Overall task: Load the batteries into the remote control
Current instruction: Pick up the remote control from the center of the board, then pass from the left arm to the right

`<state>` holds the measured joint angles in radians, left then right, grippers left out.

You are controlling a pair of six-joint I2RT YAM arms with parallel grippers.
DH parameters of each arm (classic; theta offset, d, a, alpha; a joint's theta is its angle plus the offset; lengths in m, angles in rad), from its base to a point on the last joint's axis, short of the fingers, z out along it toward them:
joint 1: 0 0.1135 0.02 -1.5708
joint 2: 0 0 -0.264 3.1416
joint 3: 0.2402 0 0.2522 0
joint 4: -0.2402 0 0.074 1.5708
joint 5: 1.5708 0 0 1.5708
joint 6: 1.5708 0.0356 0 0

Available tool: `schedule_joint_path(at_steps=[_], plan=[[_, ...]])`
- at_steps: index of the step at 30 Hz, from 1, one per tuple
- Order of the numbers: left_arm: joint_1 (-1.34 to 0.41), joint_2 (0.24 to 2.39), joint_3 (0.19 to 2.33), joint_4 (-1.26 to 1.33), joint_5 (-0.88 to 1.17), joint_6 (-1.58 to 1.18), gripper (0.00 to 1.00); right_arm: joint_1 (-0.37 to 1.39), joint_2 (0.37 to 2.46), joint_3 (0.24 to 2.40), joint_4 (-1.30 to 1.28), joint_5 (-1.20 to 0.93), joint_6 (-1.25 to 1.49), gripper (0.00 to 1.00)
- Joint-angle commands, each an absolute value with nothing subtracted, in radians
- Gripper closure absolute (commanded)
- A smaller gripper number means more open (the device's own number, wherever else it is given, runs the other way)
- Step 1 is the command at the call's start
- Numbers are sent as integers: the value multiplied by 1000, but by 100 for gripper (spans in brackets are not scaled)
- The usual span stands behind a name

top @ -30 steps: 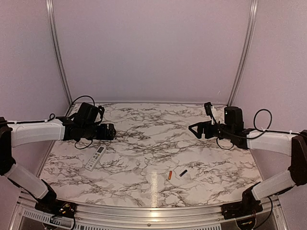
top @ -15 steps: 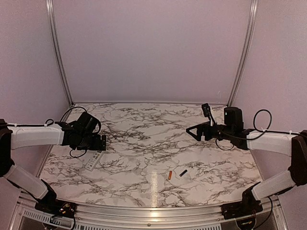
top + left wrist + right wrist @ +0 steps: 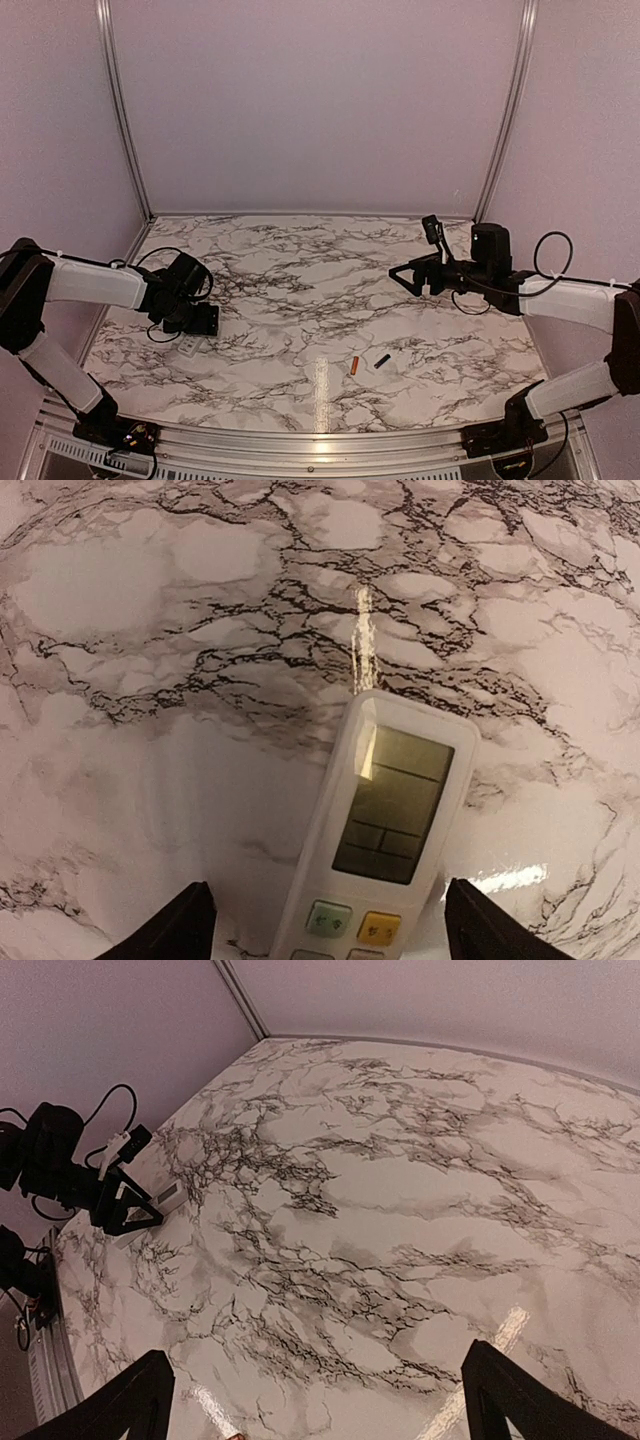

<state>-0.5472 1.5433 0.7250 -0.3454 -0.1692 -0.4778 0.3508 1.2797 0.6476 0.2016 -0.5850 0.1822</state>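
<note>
The white remote control [image 3: 390, 825] lies flat on the marble table [image 3: 300, 290], display end away from my left wrist, green and yellow buttons near the bottom edge. My left gripper [image 3: 335, 942] is open and low over it, one dark finger [image 3: 180, 932] on each side with a gap to the casing. From above, the left gripper [image 3: 197, 328] covers most of the remote [image 3: 189, 346]. The orange battery [image 3: 353, 366] and the black battery [image 3: 382, 360] lie side by side near the front middle. My right gripper [image 3: 400, 275] hangs open and empty above the right half.
The right wrist view looks across the table [image 3: 400, 1210] to the left gripper [image 3: 120, 1210] and the remote [image 3: 166, 1196] at its far side. Pale walls and metal posts [image 3: 122, 110] enclose the table. A bright reflection streak [image 3: 321, 385] lies near the front edge.
My left gripper has come down and toward the front left, from beside the remote to straddling it. The right arm has barely shifted. The batteries have not moved.
</note>
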Motion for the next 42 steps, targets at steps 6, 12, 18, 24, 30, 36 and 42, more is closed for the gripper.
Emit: schedule_joint_path(at_steps=[6, 12, 18, 24, 30, 36, 42], plan=[[-552, 1536, 642, -270, -57, -473, 41, 362, 1266, 651, 201, -631, 181, 1], [-598, 1534, 606, -249, -56, -492, 53, 363, 1279, 659, 212, -655, 189, 1], [-651, 1541, 617, -207, -12, -470, 76, 363, 1290, 661, 222, -682, 195, 1], [-689, 1472, 694, -181, 183, -359, 88, 385, 1294, 673, 202, -739, 185, 1], [-780, 1427, 762, -57, 519, -327, 91, 494, 1278, 686, 142, -790, 178, 1], [-925, 1422, 863, -21, 687, -273, 89, 599, 1244, 695, 141, -864, 232, 1], [-1030, 1414, 933, -14, 713, -231, 90, 702, 1196, 719, 138, -944, 272, 2]])
